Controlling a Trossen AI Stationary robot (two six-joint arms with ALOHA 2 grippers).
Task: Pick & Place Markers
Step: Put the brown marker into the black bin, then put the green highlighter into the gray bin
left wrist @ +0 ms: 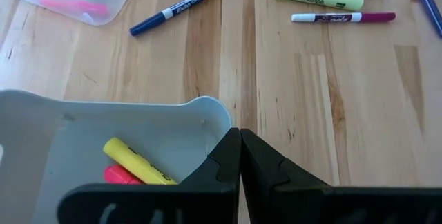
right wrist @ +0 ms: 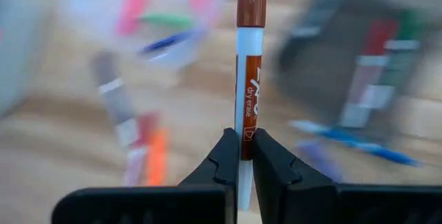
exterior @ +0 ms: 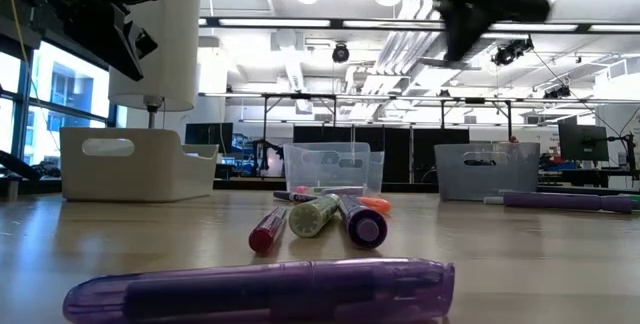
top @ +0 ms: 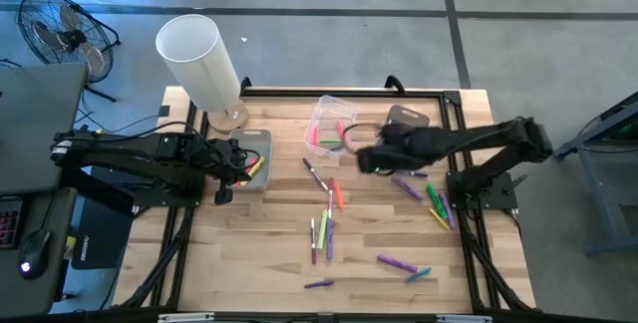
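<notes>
Many capped markers (top: pixel 329 213) lie scattered on the wooden table, more at the right (top: pixel 437 203). My right gripper (top: pixel 365 159) (right wrist: pixel 240 148) hangs over the table right of the clear bin (top: pixel 329 124), shut on a brown-red and white dry-erase marker (right wrist: pixel 248 58). It shows blurred, high up, in the low view (exterior: pixel 470 4). My left gripper (top: pixel 242 166) (left wrist: pixel 239 151) is shut and empty above the corner of the grey bin (left wrist: pixel 138 106). That bin holds a yellow marker (left wrist: pixel 135 162) and a pink one. My right gripper pinches the dry-erase marker between its two fingers, on the labelled barrel (right wrist: pixel 246 124) toward the white end. The marker lies across the fingers and sticks out sideways from their tips, cap end farthest out. It is lifted clear of the table.
A dark bin (top: pixel 407 119) stands right of the clear bin, which holds pink and green markers. A white lamp (top: pixel 199 59) stands at the far left behind the grey bin. A purple highlighter (exterior: pixel 260 289) lies near the table's front edge. Bare wood shows at the near left.
</notes>
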